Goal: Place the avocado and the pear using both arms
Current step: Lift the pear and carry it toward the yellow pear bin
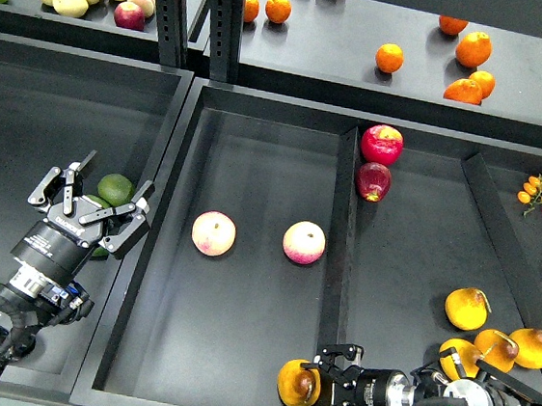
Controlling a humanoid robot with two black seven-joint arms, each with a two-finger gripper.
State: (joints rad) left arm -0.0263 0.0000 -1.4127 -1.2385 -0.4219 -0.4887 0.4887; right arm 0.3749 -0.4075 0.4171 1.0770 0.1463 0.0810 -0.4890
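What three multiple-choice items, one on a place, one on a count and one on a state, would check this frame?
1. Where is the orange-yellow, brown-blotched pear?
A. Top shelf
B. Bottom of the middle tray, at the right pincer
C. Left tray

2. How many pale pink-cream round fruits lie in the middle tray?
A. One
B. Two
C. Four

3. How does the left pincer stand?
A. Open, by a green avocado
C. Out of view
B. Shut on an orange

Answers: 1 B, the pear sits between the right pincer's fingers at the tray's bottom edge; 2 B, two lie side by side; 3 A, its fingers are spread beside the avocado.
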